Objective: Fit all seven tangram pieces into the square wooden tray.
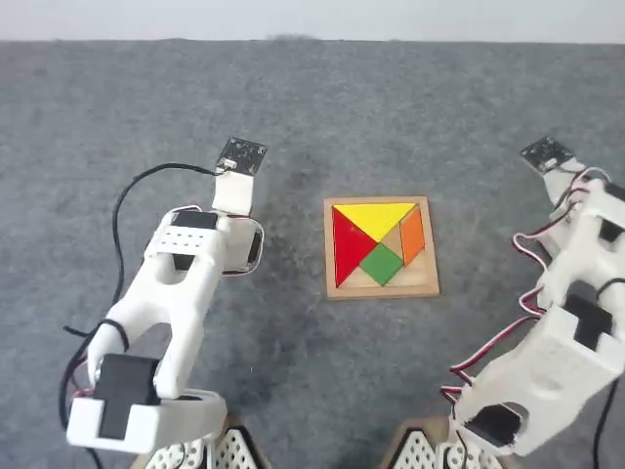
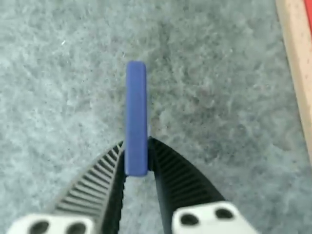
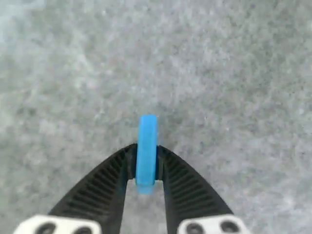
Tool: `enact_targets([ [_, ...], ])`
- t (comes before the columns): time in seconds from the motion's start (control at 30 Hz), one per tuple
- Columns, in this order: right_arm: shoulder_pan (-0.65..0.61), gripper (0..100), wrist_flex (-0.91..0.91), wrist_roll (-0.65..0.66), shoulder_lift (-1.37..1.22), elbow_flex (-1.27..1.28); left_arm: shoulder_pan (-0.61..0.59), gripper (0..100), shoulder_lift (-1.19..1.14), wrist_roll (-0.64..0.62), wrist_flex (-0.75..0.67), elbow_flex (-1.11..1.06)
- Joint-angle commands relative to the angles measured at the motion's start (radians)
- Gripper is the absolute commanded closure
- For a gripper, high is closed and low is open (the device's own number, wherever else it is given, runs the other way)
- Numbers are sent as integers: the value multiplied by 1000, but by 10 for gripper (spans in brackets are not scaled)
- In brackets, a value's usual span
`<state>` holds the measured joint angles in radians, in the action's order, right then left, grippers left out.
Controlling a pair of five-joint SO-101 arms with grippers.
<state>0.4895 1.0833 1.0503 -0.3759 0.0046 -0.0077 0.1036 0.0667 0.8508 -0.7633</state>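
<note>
The square wooden tray point(image 1: 382, 293) lies mid-table holding a yellow triangle point(image 1: 374, 216), a red triangle point(image 1: 349, 249), a green square point(image 1: 382, 263) and an orange parallelogram point(image 1: 413, 235). My left gripper point(image 2: 136, 146) is shut on a dark blue piece point(image 2: 136, 107), held edge-on over the grey mat just left of the tray, whose rim point(image 2: 295, 58) shows nearby. My right gripper point(image 3: 146, 152) is shut on a light blue piece point(image 3: 147, 141), also edge-on above bare mat. The left arm point(image 1: 186, 283) stands left of the tray, the right arm point(image 1: 576, 322) to its right.
Grey felt mat point(image 1: 312, 117) covers the whole table. Bare wood shows along the tray's near right floor point(image 1: 415, 281). Cables trail beside both arm bases at the near edge.
</note>
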Motion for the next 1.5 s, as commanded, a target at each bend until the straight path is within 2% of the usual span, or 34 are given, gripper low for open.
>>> enact_targets([
  [0.0,-27,990,157,-15,58,-144,-9,988,6,-12,-26,7],
  [0.17,-191,990,291,-23,199,-127,-9,988,6,-14,-26,8],
  [0.27,-354,990,321,-29,309,-55,-11,988,6,-8,-28,8],
  [0.33,-475,990,314,-78,387,3,-35,988,6,-8,-29,8],
  [0.53,-760,990,150,-178,521,201,-180,988,6,-8,-97,13],
  [0.77,-946,990,36,-216,481,330,-298,988,6,-9,-58,73],
  [0.9,-1010,990,16,-175,446,353,-370,988,6,-11,2,124],
  [1.07,-1032,990,22,-92,390,356,-434,988,6,-11,26,143],
  [1.27,-1013,990,21,48,329,376,-413,988,6,-11,23,139],
  [1.47,-1009,990,27,106,312,384,-400,988,6,-9,21,137],
])
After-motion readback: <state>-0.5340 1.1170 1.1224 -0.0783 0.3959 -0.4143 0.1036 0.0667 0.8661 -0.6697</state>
